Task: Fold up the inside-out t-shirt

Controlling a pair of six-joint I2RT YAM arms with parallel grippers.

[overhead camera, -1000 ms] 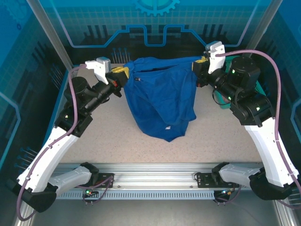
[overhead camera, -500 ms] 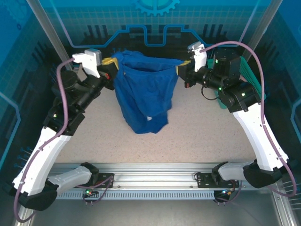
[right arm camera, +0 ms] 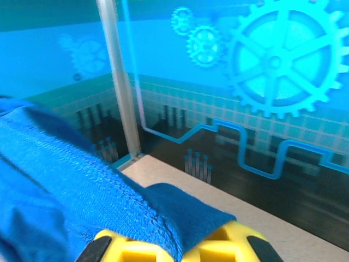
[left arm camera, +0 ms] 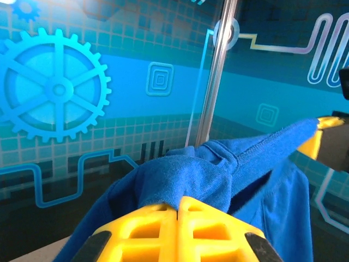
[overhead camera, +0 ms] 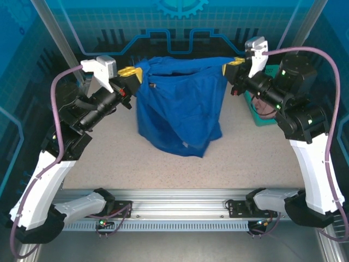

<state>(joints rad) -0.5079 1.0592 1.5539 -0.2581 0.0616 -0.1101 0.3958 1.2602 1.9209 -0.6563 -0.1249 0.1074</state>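
The shirt (overhead camera: 180, 114) hung between the two arms, off the table (overhead camera: 256, 164) along its upper edge, from the centre toward 12 o'clock in the top view. The left gripper (overhead camera: 130, 73), at about 11 o'clock, was clamped fully closed on one end of that edge. The right gripper (overhead camera: 233, 64), at about 1 o'clock, was pinched just as tight on the other end. Both wrist views showed blue cloth bunched between the yellow fingers. The edge ran fairly taut between them, and the body sagged below in loose folds. Its lowest part was toward 6 o'clock and near the table, though whether it touched could not be told.

The likeliest trouble was the grip. Each claw held only a small bunched tuck of fabric, so a sharp pull apart could slip an end free and drop that side in a heap. The cloth also hung doubled and creased, not flat. Laid down that way, it would probably trap wrinkles or an inner layer, and any fold made over it would come out crooked. Lowering one arm ahead of the other would skew the edge.
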